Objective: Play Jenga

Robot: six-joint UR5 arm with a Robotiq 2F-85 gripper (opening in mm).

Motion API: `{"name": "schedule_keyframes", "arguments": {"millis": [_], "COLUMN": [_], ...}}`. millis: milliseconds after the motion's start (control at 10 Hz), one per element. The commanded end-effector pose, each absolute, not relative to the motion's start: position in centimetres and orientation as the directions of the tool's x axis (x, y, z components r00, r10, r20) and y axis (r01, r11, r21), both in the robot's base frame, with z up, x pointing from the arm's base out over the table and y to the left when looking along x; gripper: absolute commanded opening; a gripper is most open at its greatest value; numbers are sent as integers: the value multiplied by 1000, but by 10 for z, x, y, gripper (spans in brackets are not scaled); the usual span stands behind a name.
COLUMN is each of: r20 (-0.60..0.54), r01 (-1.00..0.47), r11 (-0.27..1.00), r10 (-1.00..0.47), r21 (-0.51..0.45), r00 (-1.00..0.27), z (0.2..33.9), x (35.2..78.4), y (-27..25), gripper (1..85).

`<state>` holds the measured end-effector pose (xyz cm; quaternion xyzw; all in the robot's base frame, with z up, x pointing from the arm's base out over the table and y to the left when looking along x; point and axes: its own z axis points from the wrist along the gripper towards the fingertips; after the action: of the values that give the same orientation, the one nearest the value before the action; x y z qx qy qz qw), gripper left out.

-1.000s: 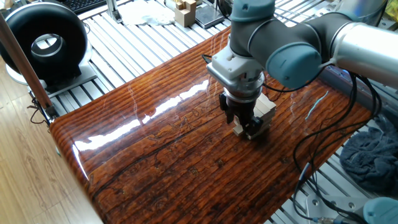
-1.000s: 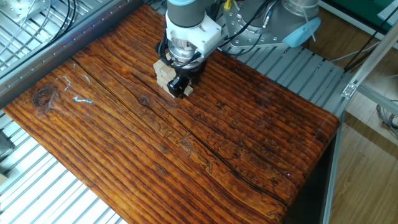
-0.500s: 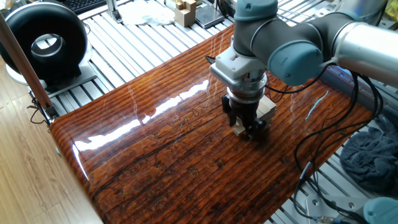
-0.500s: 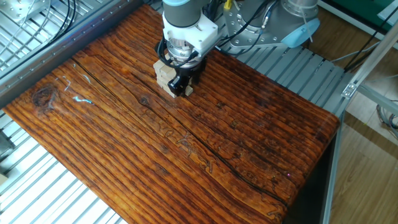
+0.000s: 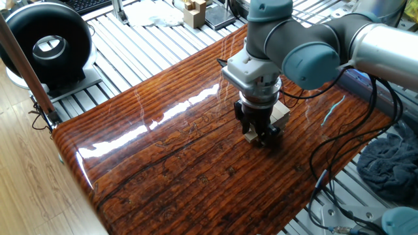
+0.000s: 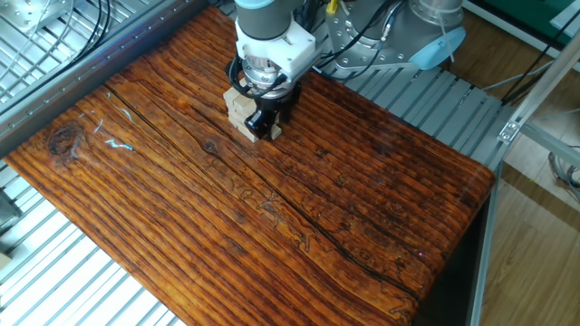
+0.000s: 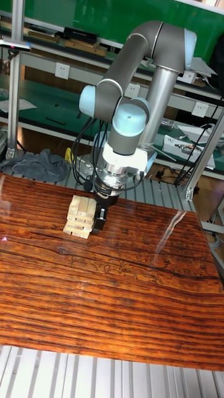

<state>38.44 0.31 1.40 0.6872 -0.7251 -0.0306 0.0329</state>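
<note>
One small Jenga tower [image 7: 81,217] of pale blocks is seen on the glossy wooden desk [image 7: 124,292], near its far edge. In the tall fixed view the end effector [image 7: 99,219] is set low against the tower, which lies at its nine o'clock, block axes crosswise. Its fingers are partly spread. Since the earlier frames, barely any shift is seen.
</note>
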Motion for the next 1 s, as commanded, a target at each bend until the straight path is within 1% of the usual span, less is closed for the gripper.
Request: {"name": "schedule_keyframes", "arguments": {"millis": [0, 300, 700, 900], "r20": [-10, -8, 9, 13], "r01": [-994, -994, -995, -995], "r11": [65, 69, 65, 69], "r10": [-998, -998, -998, -998], "r21": [88, 86, 76, 74], "r00": [-66, -70, -65, -68], "z": [15, 15, 14, 14], "x": [386, 386, 388, 389], "y": [6, 6, 1, 0], "gripper": [537, 500, 477, 427]}}
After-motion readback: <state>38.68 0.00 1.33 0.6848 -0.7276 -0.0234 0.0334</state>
